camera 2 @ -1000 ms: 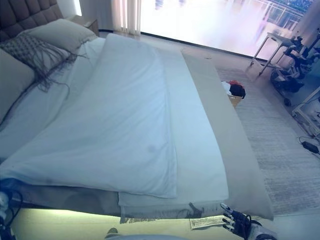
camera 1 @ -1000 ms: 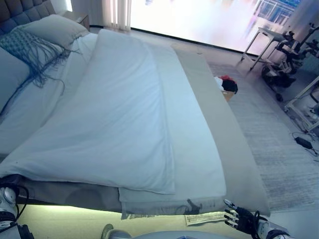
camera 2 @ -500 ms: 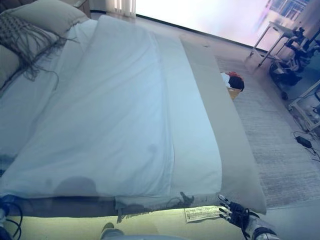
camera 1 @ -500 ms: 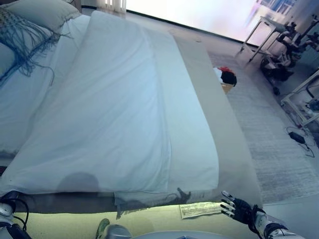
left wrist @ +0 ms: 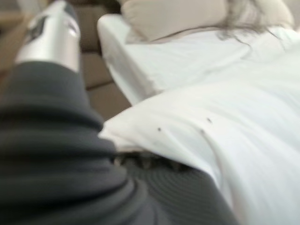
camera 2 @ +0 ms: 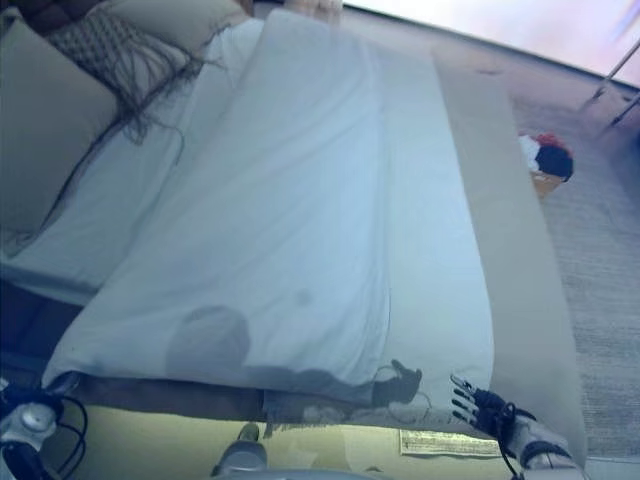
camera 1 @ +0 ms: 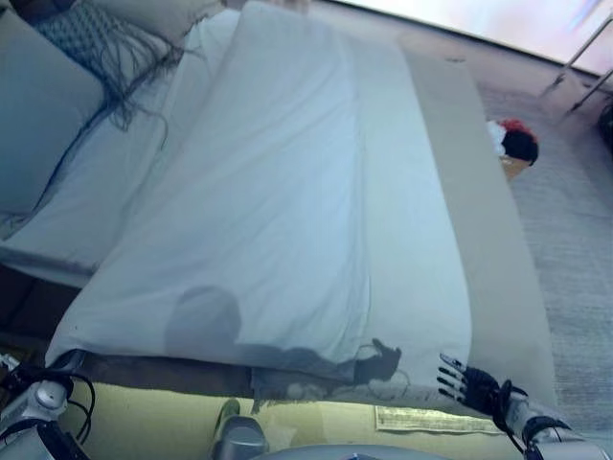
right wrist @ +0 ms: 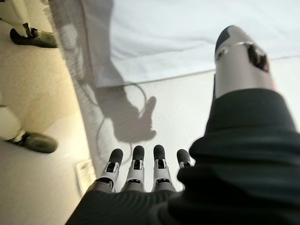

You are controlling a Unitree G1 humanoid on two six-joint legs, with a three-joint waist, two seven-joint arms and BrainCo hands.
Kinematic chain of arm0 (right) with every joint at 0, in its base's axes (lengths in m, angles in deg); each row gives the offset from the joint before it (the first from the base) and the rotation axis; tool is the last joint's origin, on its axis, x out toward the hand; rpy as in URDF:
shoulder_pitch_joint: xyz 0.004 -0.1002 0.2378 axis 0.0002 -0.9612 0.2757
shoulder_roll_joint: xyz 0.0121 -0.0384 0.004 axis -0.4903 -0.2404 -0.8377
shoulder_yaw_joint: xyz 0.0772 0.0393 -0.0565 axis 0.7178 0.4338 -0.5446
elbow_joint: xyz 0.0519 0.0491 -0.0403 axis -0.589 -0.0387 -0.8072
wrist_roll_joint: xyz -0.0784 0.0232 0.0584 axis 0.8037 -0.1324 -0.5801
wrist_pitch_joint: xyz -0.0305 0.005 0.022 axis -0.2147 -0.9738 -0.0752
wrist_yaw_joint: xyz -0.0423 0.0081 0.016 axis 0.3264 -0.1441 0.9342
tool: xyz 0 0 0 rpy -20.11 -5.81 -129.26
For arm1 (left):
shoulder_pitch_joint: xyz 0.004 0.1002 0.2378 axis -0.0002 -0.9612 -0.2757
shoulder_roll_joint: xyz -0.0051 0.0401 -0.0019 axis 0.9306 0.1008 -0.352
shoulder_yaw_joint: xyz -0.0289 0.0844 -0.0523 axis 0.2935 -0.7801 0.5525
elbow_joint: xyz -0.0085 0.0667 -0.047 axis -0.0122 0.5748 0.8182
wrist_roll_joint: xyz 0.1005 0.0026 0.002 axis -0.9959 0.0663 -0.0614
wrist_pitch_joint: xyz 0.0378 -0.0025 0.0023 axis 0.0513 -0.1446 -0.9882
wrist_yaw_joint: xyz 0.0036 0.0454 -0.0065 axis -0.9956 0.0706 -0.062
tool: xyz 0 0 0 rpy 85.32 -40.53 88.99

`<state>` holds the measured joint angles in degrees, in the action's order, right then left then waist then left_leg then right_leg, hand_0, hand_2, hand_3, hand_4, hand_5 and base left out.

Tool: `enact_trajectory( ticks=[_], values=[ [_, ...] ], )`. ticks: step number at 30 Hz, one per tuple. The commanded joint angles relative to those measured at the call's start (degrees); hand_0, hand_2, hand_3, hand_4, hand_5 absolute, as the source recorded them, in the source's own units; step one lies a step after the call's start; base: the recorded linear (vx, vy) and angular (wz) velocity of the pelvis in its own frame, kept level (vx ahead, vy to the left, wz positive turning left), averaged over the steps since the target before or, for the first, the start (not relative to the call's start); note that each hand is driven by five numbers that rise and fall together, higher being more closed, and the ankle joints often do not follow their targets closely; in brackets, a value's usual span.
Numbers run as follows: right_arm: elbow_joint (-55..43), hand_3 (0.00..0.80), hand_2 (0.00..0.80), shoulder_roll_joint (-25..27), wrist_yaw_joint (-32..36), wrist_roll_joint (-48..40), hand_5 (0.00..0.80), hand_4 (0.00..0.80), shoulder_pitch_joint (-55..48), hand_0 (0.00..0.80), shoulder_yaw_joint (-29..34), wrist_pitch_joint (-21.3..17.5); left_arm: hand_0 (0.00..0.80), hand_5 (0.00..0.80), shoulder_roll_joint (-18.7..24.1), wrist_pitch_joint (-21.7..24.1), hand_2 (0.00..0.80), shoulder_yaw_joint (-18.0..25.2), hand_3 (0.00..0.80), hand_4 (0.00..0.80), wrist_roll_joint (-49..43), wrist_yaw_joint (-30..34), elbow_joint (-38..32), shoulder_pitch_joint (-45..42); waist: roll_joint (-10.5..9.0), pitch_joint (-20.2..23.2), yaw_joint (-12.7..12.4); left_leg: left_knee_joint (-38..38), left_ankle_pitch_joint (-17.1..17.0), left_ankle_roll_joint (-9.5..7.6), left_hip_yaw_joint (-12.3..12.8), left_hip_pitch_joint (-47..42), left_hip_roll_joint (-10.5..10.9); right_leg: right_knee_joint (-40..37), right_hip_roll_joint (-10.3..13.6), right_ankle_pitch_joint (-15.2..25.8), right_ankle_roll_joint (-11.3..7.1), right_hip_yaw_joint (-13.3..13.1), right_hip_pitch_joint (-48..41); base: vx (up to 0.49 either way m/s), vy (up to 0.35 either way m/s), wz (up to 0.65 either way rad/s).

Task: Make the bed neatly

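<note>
Duvet [camera 1: 287,201]: folded lengthwise, mattress strip beyond right hand [camera 1: 469,386] uncovered; spreading remains. Right hand open, empty; left hand also open.

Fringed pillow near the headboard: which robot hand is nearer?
Left. The left robot hand is by the bed's near long side, towards the head end; the right robot hand is on the same side, near the foot corner.

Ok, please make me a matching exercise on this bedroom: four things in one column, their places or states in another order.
1. white duvet
2. fringed cushion
3. right hand
4. basket of clothes

A. on the rug beside the bed
B. open, at the bed's foot corner
C. at the head end
D. spread along the bed

Pairs: 1-D, 2-C, 3-B, 4-A
</note>
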<state>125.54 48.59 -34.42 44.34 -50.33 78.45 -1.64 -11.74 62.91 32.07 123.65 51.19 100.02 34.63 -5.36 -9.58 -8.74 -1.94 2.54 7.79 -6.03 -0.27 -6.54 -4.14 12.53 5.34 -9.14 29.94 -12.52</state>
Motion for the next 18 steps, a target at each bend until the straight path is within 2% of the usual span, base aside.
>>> enact_trajectory(
  ticks=[1, 4, 7, 9, 11, 12, 15, 18],
  values=[
    [2.31, 0.0, 0.0, 1.08, 0.36, -0.32, 0.0, 0.0, -1.9, 0.0, 2.36, -1.95, 0.0, 0.0, 8.69, 7.8, 0.0, 0.88, 0.0, 0.0, -12.02, 5.91, -3.34, -16.69, 0.06, 3.84, -8.92, 5.97, -1.06, -3.5, 2.92, -1.41, 2.07, 7.67, 7.32, 1.51, -3.64, -3.13, 6.53, -0.038, -0.066, 0.76],
    [1.88, 0.0, 0.0, 0.88, 0.58, -0.57, 0.0, 0.0, -1.99, 0.0, 2.88, -1.88, 0.0, 0.0, 6.61, 8.88, 0.0, 0.2, 0.0, 0.0, -20.15, 6.66, -1.59, -17.71, 0.06, 4.1, -8.47, 6.17, -1.15, -3.47, 3.2, -1.73, 2.03, 7.56, 6.86, 0.82, -3.31, -3.4, 6.48, -0.025, -0.056, 0.68],
    [1.82, 0.0, 0.0, 0.84, 0.81, -0.65, 0.0, 0.0, -2.02, 0.0, 3.17, -1.63, 0.0, 0.0, 4.81, 9.87, 0.0, -0.88, 0.0, 0.0, -27.37, 8.31, 0.74, -18.59, 0.18, 4.37, -7.98, 6.28, -1.07, -3.48, 3.52, -2.16, 1.98, 7.42, 6.55, 0.66, -3.16, -3.63, 6.31, -0.008, -0.052, 0.2],
    [1.9, 0.0, 0.0, 0.71, 1.08, -0.77, 0.0, 0.0, -2.26, 0.0, 3.55, -1.54, 0.0, 0.0, 2.46, 13.33, 0.0, -4.38, 0.0, 0.0, -39.39, 10.4, 2.73, -19.02, 0.31, 4.67, -7.09, 6.36, -1.0, -3.54, 4.15, -2.73, 1.91, 7.16, 6.1, 0.45, -2.86, -4.0, 6.09, 0.004, -0.056, 0.19],
    [1.98, 0.0, 0.0, 0.67, 1.1, -0.79, 0.0, 0.0, -2.41, 0.0, 3.64, -1.63, 0.0, 0.0, 1.68, 14.71, 0.0, -5.86, 0.0, 0.0, -42.77, 10.88, 3.41, -18.87, 0.39, 4.78, -6.85, 6.38, -0.98, -3.56, 4.38, -2.88, 1.89, 7.16, 6.0, 0.46, -2.82, -4.15, 6.06, 0.002, -0.036, 0.29],
    [2.09, 0.0, 0.0, 0.88, 1.24, -0.75, 0.0, 0.0, -2.73, 0.0, 3.88, -1.65, 0.0, 0.0, 0.57, 17.2, 0.0, -8.83, 0.0, 0.0, -49.41, 10.86, 4.38, -18.59, 0.56, 4.94, -6.34, 6.39, -1.04, -3.64, 4.88, -3.12, 1.9, 7.24, 5.92, 0.62, -2.82, -4.49, 6.16, 0.001, -0.05, 0.29],
    [2.14, 0.0, 0.0, 1.59, 1.75, -1.04, 0.0, 0.0, -3.34, 0.0, 4.19, -1.79, 0.0, 0.0, -0.91, 18.06, 0.0, -13.97, 0.0, 0.0, -50.18, 10.07, 4.74, -17.98, 1.05, 5.12, -5.07, 6.44, -1.2, -3.61, 6.45, -3.58, 1.69, 7.12, 5.92, 1.07, -2.76, -4.91, 6.27, -0.006, -0.045, 0.24],
    [1.96, 0.0, 0.0, 1.33, 1.55, -1.52, 0.0, 0.0, -3.65, 0.0, 4.87, -1.67, 0.0, 0.0, -4.18, 20.24, 0.0, -17.52, 0.0, 0.0, -52.45, 9.22, 4.19, -17.89, 1.44, 5.26, -4.19, 6.66, -1.63, -3.49, 7.86, -3.98, 1.4, 6.49, 5.75, 1.47, -2.53, -5.14, 6.2, -0.011, -0.047, 0.09]
  ],
)
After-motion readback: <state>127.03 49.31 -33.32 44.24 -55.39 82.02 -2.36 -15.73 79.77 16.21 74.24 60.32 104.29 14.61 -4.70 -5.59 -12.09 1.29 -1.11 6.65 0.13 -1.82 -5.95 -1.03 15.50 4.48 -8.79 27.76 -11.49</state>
